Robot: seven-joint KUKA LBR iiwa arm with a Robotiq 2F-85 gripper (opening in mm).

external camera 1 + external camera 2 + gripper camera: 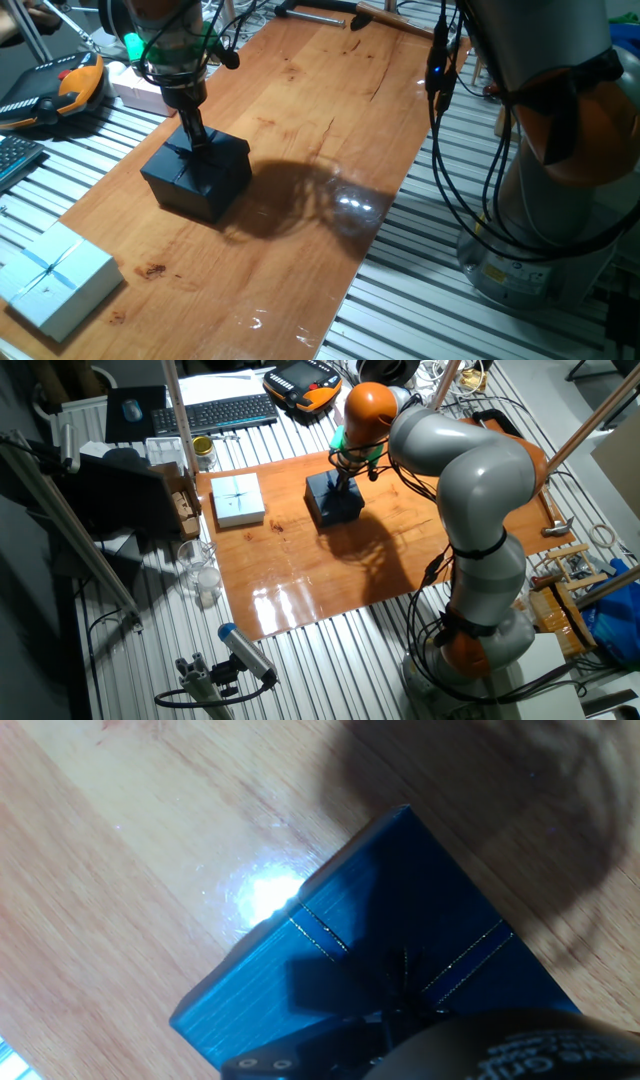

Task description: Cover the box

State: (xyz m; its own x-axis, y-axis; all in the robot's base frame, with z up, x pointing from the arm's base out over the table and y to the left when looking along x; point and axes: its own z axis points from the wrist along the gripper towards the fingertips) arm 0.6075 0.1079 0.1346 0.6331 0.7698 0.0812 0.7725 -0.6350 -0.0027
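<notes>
A black lid (pixel 215 160) with thin ribbon lines rests on top of the black box (pixel 188 200), whose dark walls show below it on the wooden board (pixel 330 120). The inside of the box is hidden. My gripper (pixel 197 140) stands upright on the middle of the lid with its fingers close together at the ribbon bow (pixel 400 982). In the other fixed view the lid (pixel 335 500) sits under the gripper (pixel 347 482). The hand view shows the lid (pixel 400 910) from close above, lit blue.
A pale blue gift box (pixel 55 280) lies at the board's near left corner and also shows in the other fixed view (pixel 238 498). An orange teach pendant (pixel 50 90), a white block (pixel 135 88) and a keyboard (pixel 215 412) lie beyond the board. Cables (pixel 440 130) hang at its right edge.
</notes>
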